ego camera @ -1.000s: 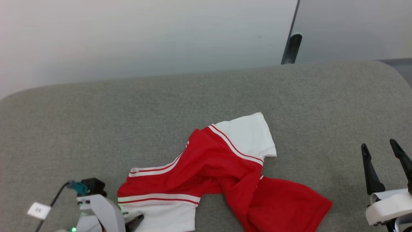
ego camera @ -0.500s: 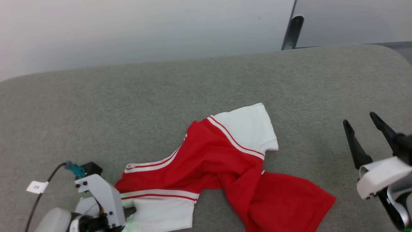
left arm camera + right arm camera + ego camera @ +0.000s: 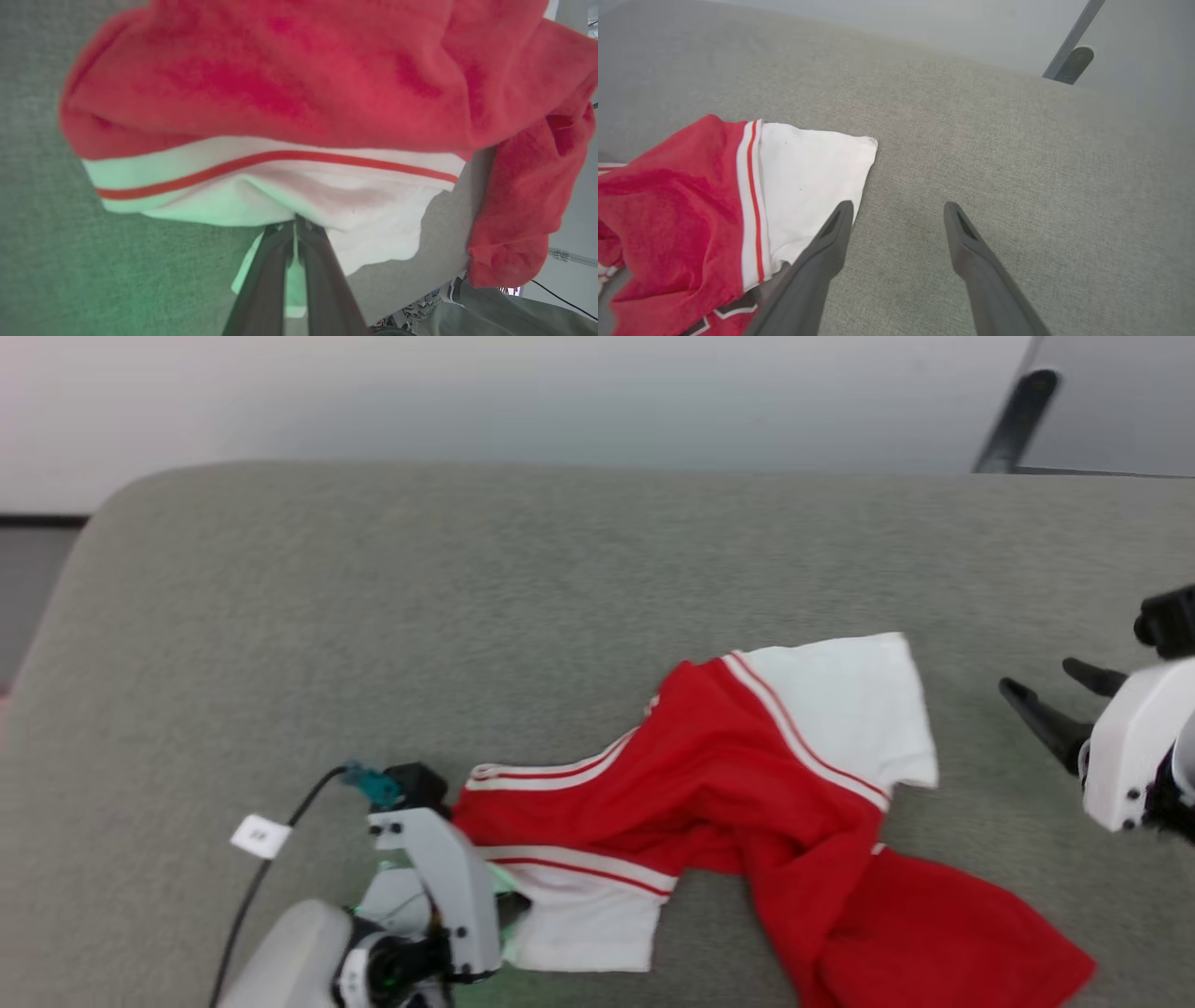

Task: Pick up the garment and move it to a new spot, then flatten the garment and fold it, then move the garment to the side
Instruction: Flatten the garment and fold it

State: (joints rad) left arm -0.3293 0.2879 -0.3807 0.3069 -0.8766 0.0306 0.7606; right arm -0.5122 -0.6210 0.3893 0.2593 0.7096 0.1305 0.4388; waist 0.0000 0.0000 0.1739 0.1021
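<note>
At your far left, a white tag [image 3: 260,835] hangs on the black cable [image 3: 245,905] that runs to the left wrist. Your left gripper [image 3: 295,224] lies low on the grey fabric surface [image 3: 467,616], its jaws pressed together on the edge of the near white sleeve [image 3: 261,205]. The red jersey T-shirt [image 3: 738,803] lies crumpled and twisted across the middle of the surface. Its far white sleeve [image 3: 840,709] is spread flat, and its red body trails toward the near right. In the right wrist view you catch a bit of black, white-outlined print. Your right gripper [image 3: 1036,677] is near the far sleeve's right edge, jaws wide apart and holding nothing, fingers pointing left toward the cloth.
</note>
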